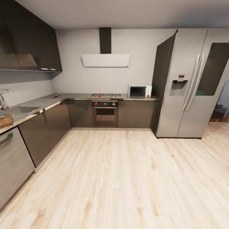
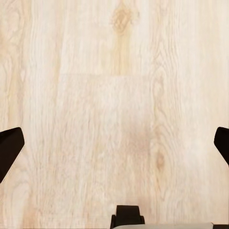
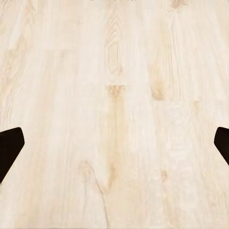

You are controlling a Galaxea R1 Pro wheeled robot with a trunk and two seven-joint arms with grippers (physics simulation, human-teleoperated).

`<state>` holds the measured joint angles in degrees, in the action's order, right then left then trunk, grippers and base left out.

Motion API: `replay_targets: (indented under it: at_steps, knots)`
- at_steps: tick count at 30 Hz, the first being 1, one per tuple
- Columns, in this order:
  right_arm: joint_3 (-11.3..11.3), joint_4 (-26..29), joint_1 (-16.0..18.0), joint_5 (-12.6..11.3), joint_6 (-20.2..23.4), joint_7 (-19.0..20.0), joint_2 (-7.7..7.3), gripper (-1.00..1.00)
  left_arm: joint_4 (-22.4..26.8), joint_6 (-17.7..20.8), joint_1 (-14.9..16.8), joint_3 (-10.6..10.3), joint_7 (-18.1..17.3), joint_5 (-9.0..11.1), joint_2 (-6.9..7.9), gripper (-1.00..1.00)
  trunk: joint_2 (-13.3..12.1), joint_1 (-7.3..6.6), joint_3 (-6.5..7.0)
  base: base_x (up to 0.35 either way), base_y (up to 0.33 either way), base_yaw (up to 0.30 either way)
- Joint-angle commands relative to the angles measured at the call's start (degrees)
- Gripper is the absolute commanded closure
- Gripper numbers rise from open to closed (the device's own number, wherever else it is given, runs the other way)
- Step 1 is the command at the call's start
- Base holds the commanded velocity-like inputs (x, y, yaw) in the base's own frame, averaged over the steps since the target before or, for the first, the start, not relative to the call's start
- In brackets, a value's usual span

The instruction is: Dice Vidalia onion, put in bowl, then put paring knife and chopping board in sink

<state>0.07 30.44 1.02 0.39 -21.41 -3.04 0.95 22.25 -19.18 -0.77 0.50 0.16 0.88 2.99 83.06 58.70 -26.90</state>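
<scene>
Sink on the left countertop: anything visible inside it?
A small pinkish-red thing can be seen inside, at the right end. The head view shows the grey matte sink at a shallow angle, only rim and a strip of basin. Its near wall hides the bottom, so an onion there would stay hidden. Chrome tap stands behind it.

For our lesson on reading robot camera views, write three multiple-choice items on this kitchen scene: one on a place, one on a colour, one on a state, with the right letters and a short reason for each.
1. Where does the sink sit?
A. in the countertop along the left wall
B. beside the fridge
C. under the range hood

2. What colour is the microwave's casing?
A. black
B. pale teal
C. red

3. How do both hands stand?
A. shut on a knife
B. shut on nothing
C. open over the wooden floor

Answers:
1 A: the head view shows the basin and tap at the left, far from the fridge.
2 B: its light teal body stands right of the hob.
3 C: the left hand and right hand each show fingertips far apart, with bare planks between.
</scene>
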Motion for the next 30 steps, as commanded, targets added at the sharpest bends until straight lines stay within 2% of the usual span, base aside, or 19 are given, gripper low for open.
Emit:
replay_targets:
  at_steps: [1,18,30]
  knots:
    - [0.0,0.0,0.0,0.0,-0.2,-0.2,0.02,-1.0,0.1,-0.1,0.0,0.0,0.0,0.1,0.0,-1.0,0.0,0.03,-0.05,0.28,0.102,0.0]
    - [0.0,0.0,0.0,0.0,-0.2,-0.2,0.02,-1.0,0.1,-0.1,0.0,0.0,0.0,0.1,0.0,-1.0,0.0,0.03,-0.05,0.295,0.1,0.0]
    - [0.0,0.0,0.0,0.0,-0.2,-0.2,0.02,-1.0,0.1,-0.1,0.0,0.0,0.0,0.1,0.0,-1.0,0.0,0.03,-0.05,0.313,0.012,0.0]
